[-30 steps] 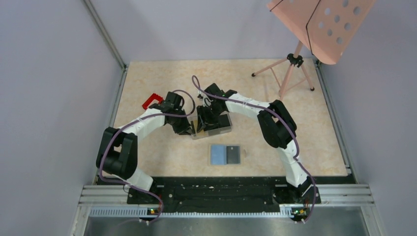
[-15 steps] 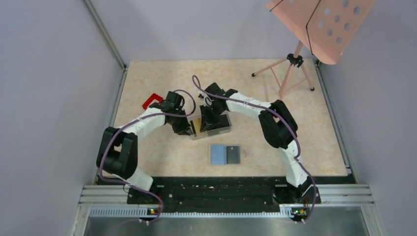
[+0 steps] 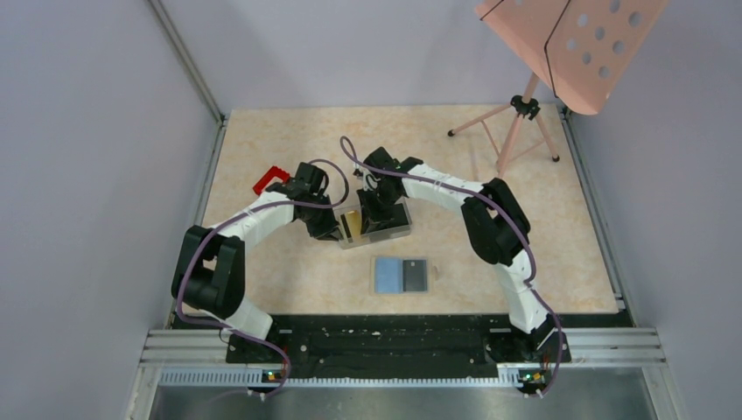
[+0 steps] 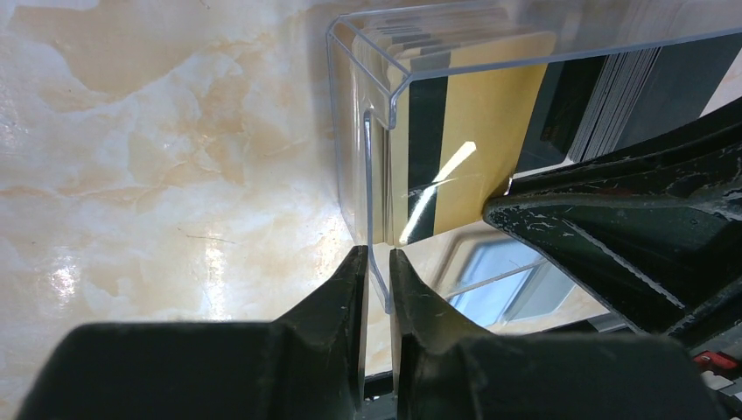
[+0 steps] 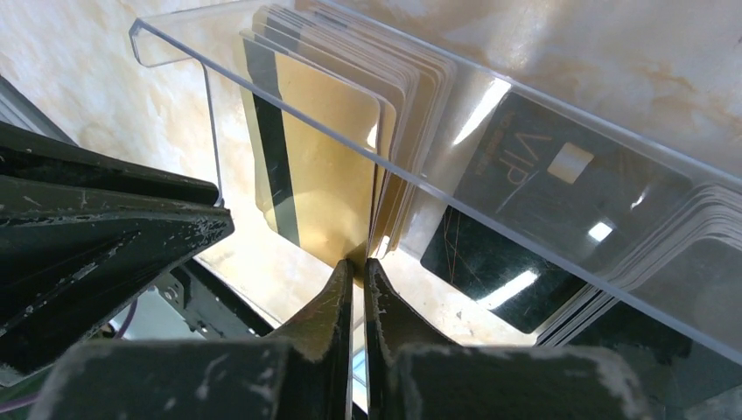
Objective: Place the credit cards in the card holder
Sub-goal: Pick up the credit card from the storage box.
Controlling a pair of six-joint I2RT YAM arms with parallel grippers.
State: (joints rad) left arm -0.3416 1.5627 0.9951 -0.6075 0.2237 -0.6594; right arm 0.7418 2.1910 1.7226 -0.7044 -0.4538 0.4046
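At desk centre, my left gripper (image 4: 376, 262) clamps the clear box (image 3: 376, 225) by its wall while my right gripper (image 5: 357, 271) pinches one yellow-gold credit card (image 5: 315, 166), which I judge stiff and slick, by its edge; the card holder (image 3: 401, 275) lies open toward the near edge.

Blind spots around the box
From overhead, my right gripper (image 3: 374, 213) covers much of the clear box (image 3: 398, 229) mid-worktop, and the card holder (image 3: 401, 275) by the near edge is too small to read. On the right wrist, the fingers (image 5: 306, 350) hide the gold card's (image 5: 324, 175) lower edge, and the black cards (image 5: 542, 210) run off-frame.
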